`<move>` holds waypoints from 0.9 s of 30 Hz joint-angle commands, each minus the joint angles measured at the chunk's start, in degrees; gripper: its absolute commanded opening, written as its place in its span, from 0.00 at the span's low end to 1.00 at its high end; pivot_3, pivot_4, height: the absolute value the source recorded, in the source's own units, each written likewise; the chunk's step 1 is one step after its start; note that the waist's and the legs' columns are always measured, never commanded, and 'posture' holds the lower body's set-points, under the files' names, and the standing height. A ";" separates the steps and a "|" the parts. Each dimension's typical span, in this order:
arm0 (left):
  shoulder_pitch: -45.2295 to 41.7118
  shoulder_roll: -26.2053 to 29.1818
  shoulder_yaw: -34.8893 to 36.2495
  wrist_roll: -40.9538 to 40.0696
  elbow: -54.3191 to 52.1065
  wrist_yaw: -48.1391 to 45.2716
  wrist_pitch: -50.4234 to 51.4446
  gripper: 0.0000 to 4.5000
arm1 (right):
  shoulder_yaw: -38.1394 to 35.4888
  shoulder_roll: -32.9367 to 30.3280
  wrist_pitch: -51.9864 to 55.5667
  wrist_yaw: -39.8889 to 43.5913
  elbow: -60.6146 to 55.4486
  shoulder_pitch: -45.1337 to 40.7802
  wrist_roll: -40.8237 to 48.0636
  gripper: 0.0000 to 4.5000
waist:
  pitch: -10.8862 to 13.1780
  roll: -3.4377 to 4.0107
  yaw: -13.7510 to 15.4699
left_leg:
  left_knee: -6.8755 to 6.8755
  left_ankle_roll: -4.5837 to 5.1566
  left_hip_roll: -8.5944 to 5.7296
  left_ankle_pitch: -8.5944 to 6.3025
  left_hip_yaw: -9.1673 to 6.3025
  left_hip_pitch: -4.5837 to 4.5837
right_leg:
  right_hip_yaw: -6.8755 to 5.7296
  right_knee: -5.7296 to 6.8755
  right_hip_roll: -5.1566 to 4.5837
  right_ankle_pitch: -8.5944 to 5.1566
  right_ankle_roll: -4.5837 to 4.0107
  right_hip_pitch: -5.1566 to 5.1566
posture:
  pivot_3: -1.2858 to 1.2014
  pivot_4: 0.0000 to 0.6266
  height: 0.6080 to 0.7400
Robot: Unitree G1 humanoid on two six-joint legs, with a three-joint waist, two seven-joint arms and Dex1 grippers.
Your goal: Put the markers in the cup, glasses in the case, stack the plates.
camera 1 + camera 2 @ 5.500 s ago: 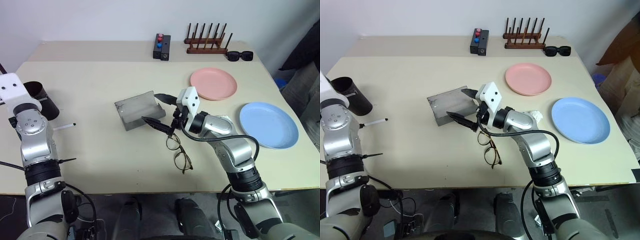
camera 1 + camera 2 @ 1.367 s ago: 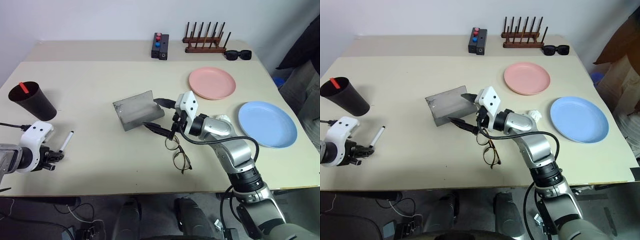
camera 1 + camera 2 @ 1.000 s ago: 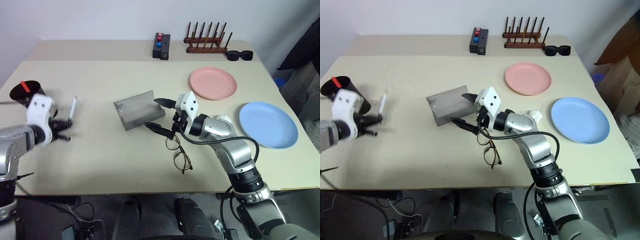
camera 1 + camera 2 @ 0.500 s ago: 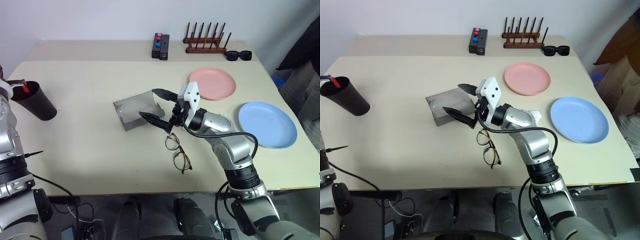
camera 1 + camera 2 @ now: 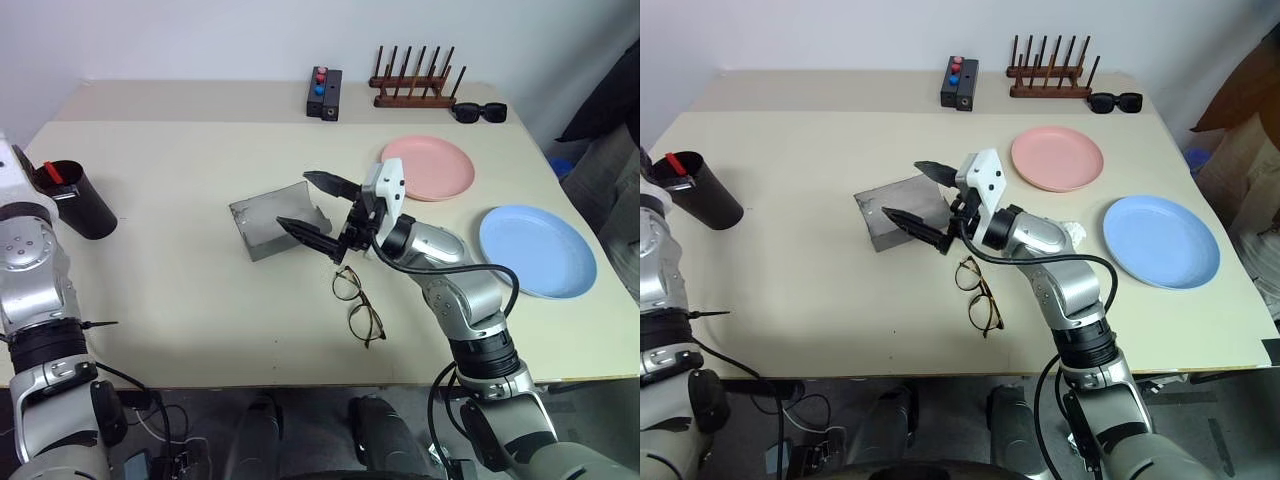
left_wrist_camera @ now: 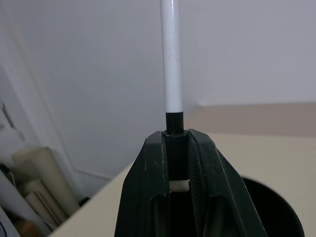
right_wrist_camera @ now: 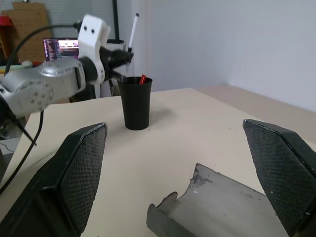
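1. The glasses [image 5: 357, 304] lie nearest on the table, lenses up and arms folded, just below the right gripper [image 5: 318, 207] and apart from it. They look light, thin-framed and fragile; a gentle pinch at the bridge or a rim, not on the lenses, seems the safest hold.
2. The right gripper hangs with its fingers spread wide, holding nothing, over the near edge of the open grey case [image 5: 275, 222]. The case looks rigid and light, so it may slide if pushed.
3. The left gripper [image 6: 176, 148] is pressed together on the black cap end of the white marker [image 6: 171, 54], the white barrel pointing up. The marker is slim, stiff and smooth, so it could pivot in a loose grip.
4. In the right wrist view this marker stands just above the dark cup [image 7: 137, 102], where the red-capped marker [image 7: 142, 79] already leans. The tumbler would probably tip if knocked at the rim.
5. Farther right, the blue plate [image 5: 537, 249] and pink plate [image 5: 430, 167] lie well apart, unstacked; both look light, stiff and best gripped at the rim.
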 commanded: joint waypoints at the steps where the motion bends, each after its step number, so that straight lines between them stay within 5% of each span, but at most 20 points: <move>1: 0.40 0.44 0.69 -0.60 -1.72 0.49 -1.32 0.01 | -0.64 0.34 -0.38 -0.06 -2.52 -0.08 1.25 1.00 | 0.00 0.00 -0.11 | 0.00 0.00 0.00 0.00 0.00 0.00 | 0.01 0.00 0.00 0.00 0.00 0.00 | 0.52 0.24 1.00; 9: 1.75 -0.91 0.53 -1.53 -3.29 1.18 0.12 0.01 | -0.35 0.42 -0.90 0.33 -1.73 -0.29 0.89 1.00 | 0.00 0.00 -0.21 | -0.01 0.00 0.00 0.00 0.00 0.00 | 0.00 0.00 0.00 0.00 0.01 0.00 | 0.52 0.24 1.00; 12: 2.19 -1.32 0.47 -1.38 -3.57 1.62 0.34 0.31 | -0.21 0.47 -0.98 0.40 -1.69 -0.36 0.81 1.00 | 0.00 0.00 -0.25 | -0.01 0.00 0.00 0.00 -0.01 0.00 | 0.00 0.00 0.00 0.00 0.01 0.00 | 0.52 0.24 1.00; 27: 1.67 -2.30 0.71 -2.77 -8.01 3.14 -0.24 0.31 | 0.19 0.39 -1.15 0.83 -1.54 -0.39 0.41 1.00 | 0.00 0.00 -0.24 | -0.01 0.00 0.00 0.00 -0.01 0.00 | 0.00 0.00 0.00 0.00 0.01 0.00 | 0.52 0.24 1.00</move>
